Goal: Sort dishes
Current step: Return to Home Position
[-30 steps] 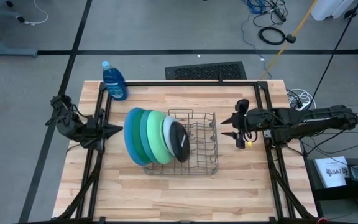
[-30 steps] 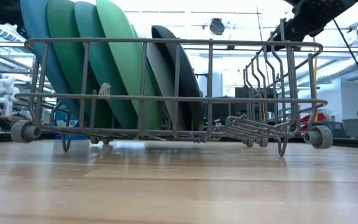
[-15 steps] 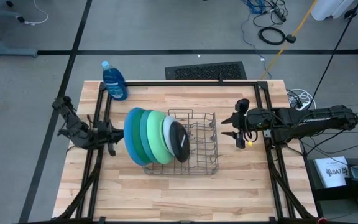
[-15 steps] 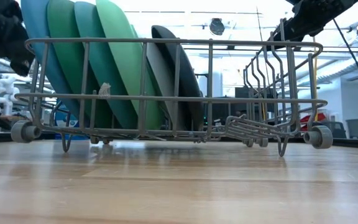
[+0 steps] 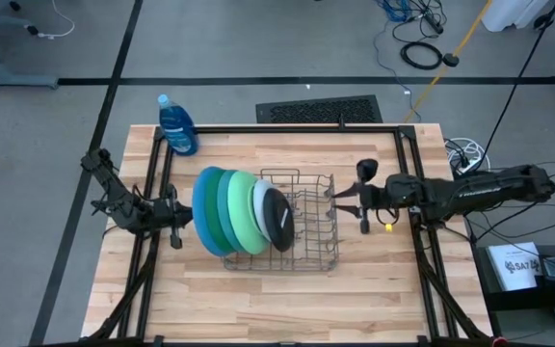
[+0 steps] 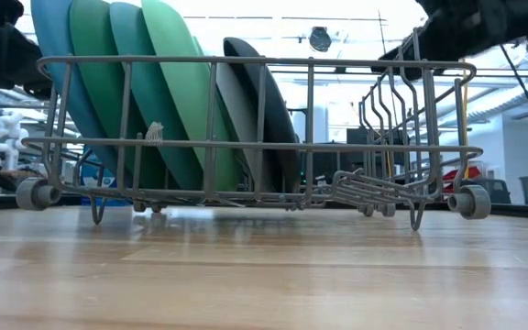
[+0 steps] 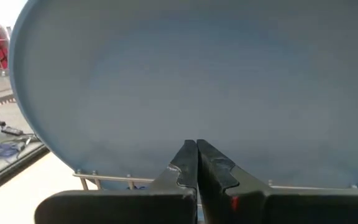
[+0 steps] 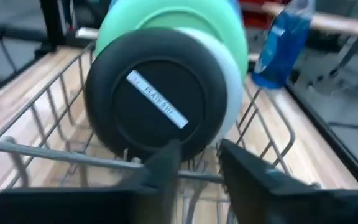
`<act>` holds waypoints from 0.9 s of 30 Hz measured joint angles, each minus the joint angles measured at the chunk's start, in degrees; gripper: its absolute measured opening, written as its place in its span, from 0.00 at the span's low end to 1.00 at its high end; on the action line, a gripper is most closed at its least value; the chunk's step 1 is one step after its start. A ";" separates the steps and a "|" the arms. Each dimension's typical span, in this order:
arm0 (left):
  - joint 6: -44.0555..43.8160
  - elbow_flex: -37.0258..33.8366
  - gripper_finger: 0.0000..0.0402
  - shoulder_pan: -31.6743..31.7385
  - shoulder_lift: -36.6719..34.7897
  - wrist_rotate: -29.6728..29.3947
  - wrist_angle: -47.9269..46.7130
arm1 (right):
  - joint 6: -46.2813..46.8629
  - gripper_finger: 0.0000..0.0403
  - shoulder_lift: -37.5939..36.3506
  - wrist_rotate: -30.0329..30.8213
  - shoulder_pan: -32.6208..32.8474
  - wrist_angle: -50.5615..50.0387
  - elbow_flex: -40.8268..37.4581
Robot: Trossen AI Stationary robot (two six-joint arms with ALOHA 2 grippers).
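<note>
Six plates stand on edge in the left half of the grey wire rack [image 5: 308, 258]: large blue [image 5: 201, 207], dark green [image 5: 219, 204], teal, light green [image 5: 239, 214], pale blue-white [image 5: 259, 200] and small black [image 5: 276, 218]. My left gripper [image 5: 188, 214] is shut, and its tips [image 7: 196, 147] are right at the blue plate's outer face [image 7: 185, 68]. My right gripper [image 5: 333, 196] is open at the rack's right end. Its fingers [image 8: 199, 152] point at the black plate [image 8: 157, 102] across the rack's empty half. My left gripper points level from the table's left at the lower middle of the blue plate's outer face [image 7: 194, 134], fingers shut together. I cannot tell whether the tips touch the plate.
A blue soap bottle [image 5: 176, 125] stands at the table's far left corner. The rack's right half [image 5: 316, 217] holds only wire tines. Bare wood lies along the near edge [image 5: 277, 308]. Black frame rails [image 5: 287, 128] run along the far side and both ends.
My right gripper has gone toward the table's left, up to the rack's right end. My left arm has changed its pose, and its gripper now shows at the low view's upper left beside the blue plate. The plates have stayed put.
</note>
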 joint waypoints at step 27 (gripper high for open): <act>1.68 0.00 0.00 0.07 2.90 -0.07 -0.20 | -0.22 0.00 -14.90 -10.88 -0.77 30.80 -24.20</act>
